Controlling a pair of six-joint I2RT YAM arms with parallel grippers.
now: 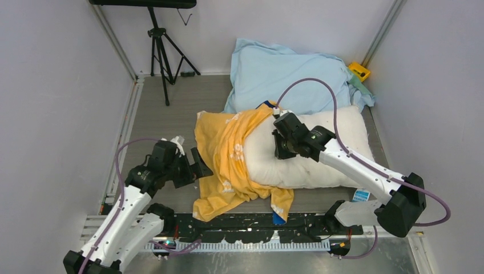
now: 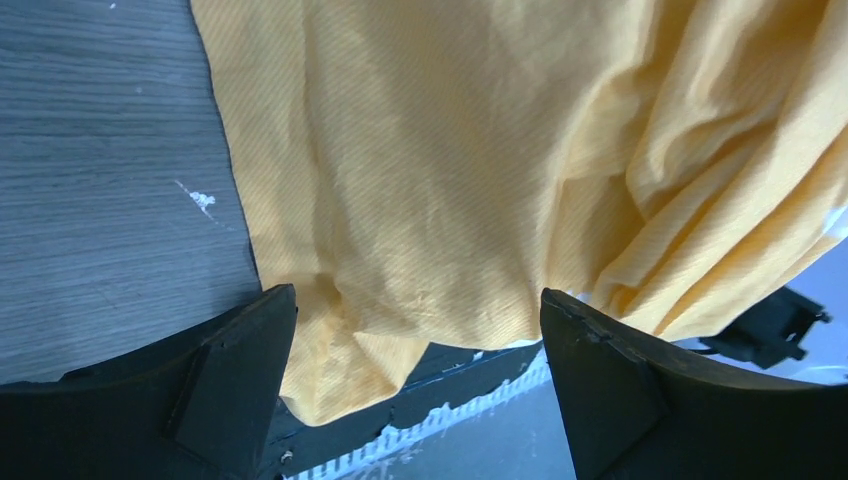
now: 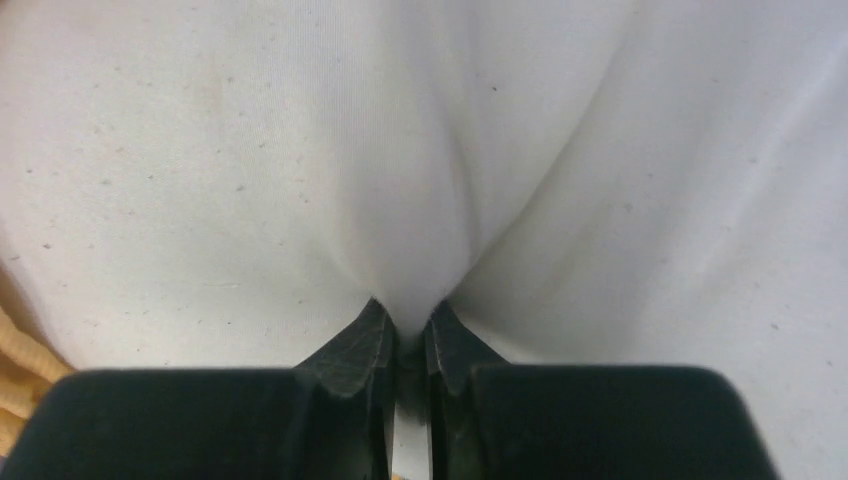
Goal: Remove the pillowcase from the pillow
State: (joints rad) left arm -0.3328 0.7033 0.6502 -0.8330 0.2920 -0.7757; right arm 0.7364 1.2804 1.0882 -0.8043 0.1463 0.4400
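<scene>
The orange-yellow pillowcase (image 1: pixel 228 160) is bunched over the left end of the white pillow (image 1: pixel 342 134), which lies across the table. My right gripper (image 1: pixel 281 149) is shut, pinching a fold of the pillow's speckled white cloth (image 3: pixel 300 150) on its top. My left gripper (image 1: pixel 201 165) is open at the pillowcase's left edge; in the left wrist view the pillowcase (image 2: pixel 480 150) hangs between and beyond my wide-apart fingers (image 2: pixel 240 370), not gripped. A blue edging bit (image 1: pixel 278 217) shows at the pillowcase's near end.
A pale light-blue cushion (image 1: pixel 285 74) lies behind the pillow at the back. A yellow object (image 1: pixel 359 70) sits in the back right corner. A black tripod (image 1: pixel 162 51) stands at the back left. A black rail (image 1: pixel 251 225) runs along the near table edge.
</scene>
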